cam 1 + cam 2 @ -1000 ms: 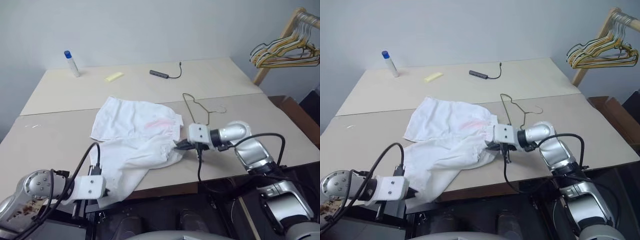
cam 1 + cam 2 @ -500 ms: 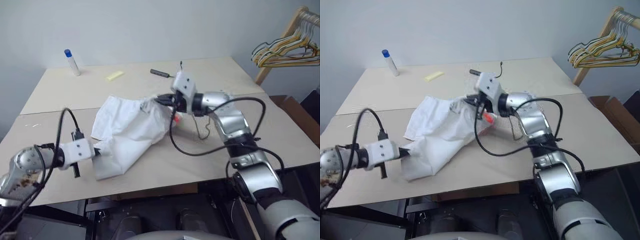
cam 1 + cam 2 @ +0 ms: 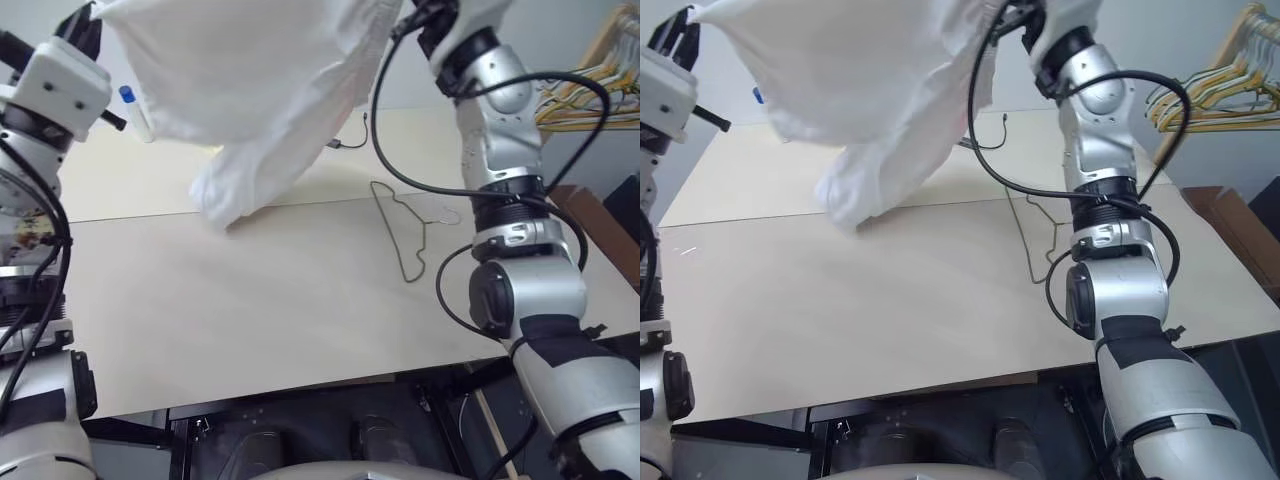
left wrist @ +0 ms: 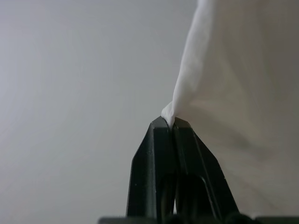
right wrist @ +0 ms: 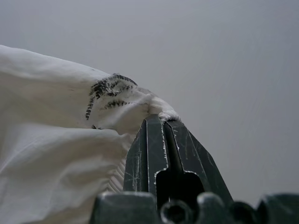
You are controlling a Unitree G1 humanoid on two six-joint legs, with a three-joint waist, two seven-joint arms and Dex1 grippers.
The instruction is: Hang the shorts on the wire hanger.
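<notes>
— Both eyes first: I see the shorts (image 3: pixel 250 90) stretched in the air between the two grippers, lower part drooping toward the table (image 3: pixel 250 310). The wire hanger (image 3: pixel 405 232) lies flat below the right arm.

— Left wrist?

— Left gripper (image 4: pixel 170 122) clenched on a white edge.

— Right wrist?

— Right gripper (image 5: pixel 163 118) pinched shut on the gathered waistband.

No readable text or labels

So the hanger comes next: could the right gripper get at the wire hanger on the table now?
Probably not: the right gripper is shut on the shorts, raised above the wire hanger.
</notes>
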